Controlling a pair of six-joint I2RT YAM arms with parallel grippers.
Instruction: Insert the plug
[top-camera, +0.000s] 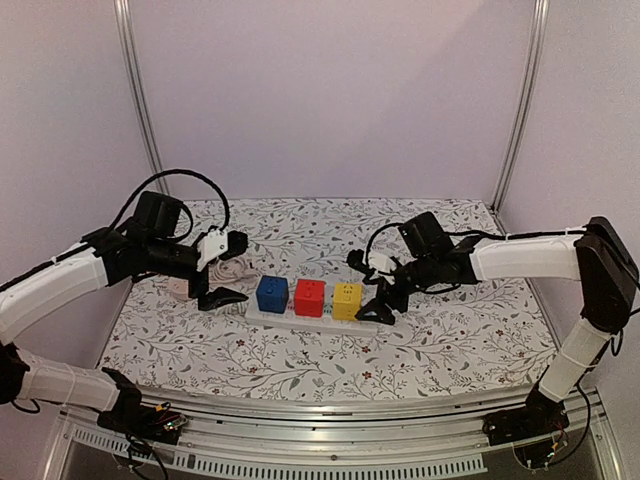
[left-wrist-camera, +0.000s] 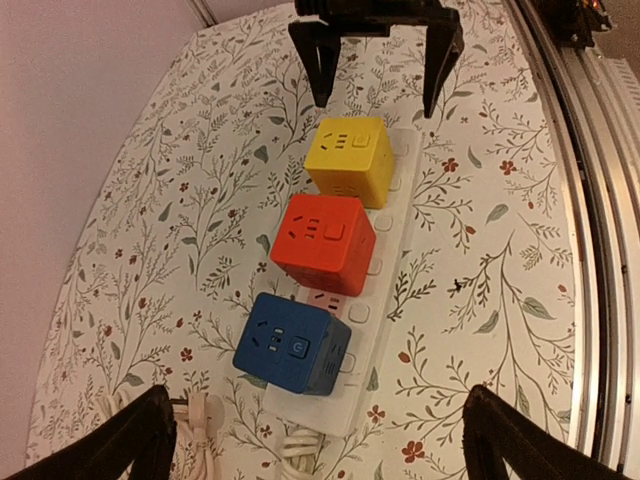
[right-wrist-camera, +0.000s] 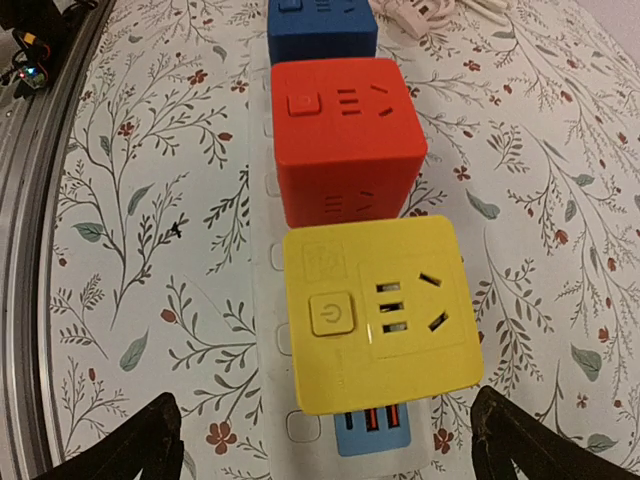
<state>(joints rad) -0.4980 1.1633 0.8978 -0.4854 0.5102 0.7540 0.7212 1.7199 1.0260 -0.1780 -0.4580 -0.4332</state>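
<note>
One power button (right-wrist-camera: 329, 315) on yellow cube (right-wrist-camera: 375, 310), right-wrist view only.

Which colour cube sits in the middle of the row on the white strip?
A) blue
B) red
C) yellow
B: the red cube stands between the blue cube and the yellow cube on the white power strip.

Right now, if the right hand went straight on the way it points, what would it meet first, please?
Most likely the yellow plastic socket cube seated on the white power strip: it sits centred between the fingers of the open right hand. Depth is hard to judge.
</note>
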